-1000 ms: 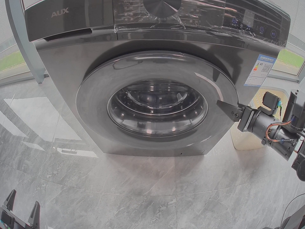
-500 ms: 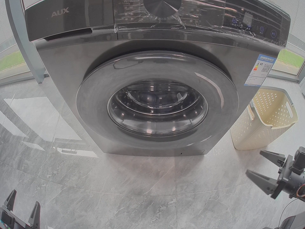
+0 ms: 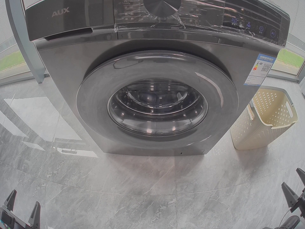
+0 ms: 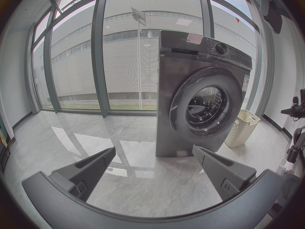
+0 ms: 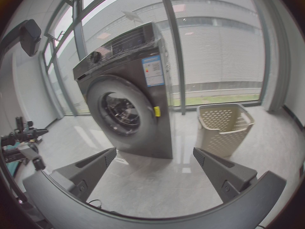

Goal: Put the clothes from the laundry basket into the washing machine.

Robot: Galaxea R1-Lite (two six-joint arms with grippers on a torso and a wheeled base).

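A dark grey front-loading washing machine (image 3: pixel 152 64) stands ahead with its round glass door (image 3: pixel 157 107) closed. It also shows in the left wrist view (image 4: pixel 203 93) and the right wrist view (image 5: pixel 127 96). A cream perforated laundry basket (image 3: pixel 265 120) sits on the floor to the machine's right, and its inside looks empty (image 5: pixel 224 129). My left gripper (image 3: pixel 22 207) hangs low at the near left, open with nothing between its fingers (image 4: pixel 152 155). Low at the near right, my right gripper (image 3: pixel 295 186) is open and holds nothing (image 5: pixel 154 156).
Glossy grey stone floor (image 3: pixel 143 188) stretches in front of the machine and basket. Tall windows with dark frames (image 4: pixel 97 48) rise behind and beside the machine.
My right arm has pulled away from the door's right edge, moving back to the near right. Its gripper has stayed open. The left arm has not moved.
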